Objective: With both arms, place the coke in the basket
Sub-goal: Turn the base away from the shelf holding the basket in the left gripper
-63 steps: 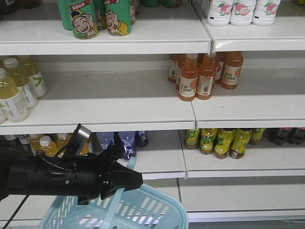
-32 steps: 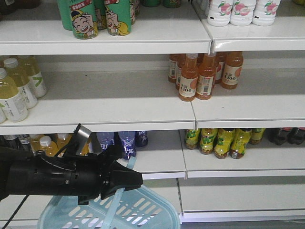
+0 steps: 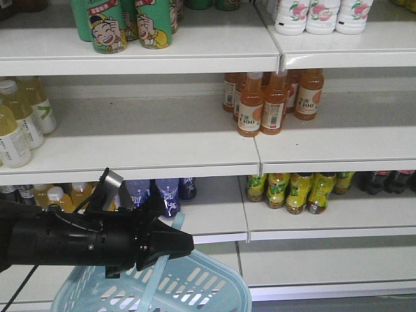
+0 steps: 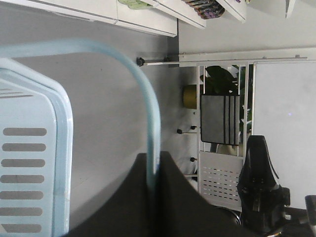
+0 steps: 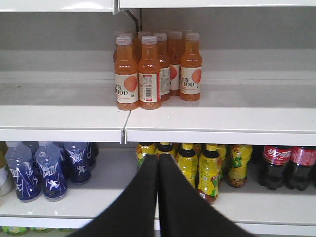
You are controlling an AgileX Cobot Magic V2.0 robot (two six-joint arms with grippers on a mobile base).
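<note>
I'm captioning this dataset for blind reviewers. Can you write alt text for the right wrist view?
The right end effector, shut and empty, points at white store shelves. Orange bottles stand on the upper shelf; blue bottles, yellow bottles and dark cola bottles with red labels line the lower one.

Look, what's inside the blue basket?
Nothing shows inside the basket, only its slotted walls. The left gripper, shut on the handle, hides part, and the bottom is out of frame.
</note>
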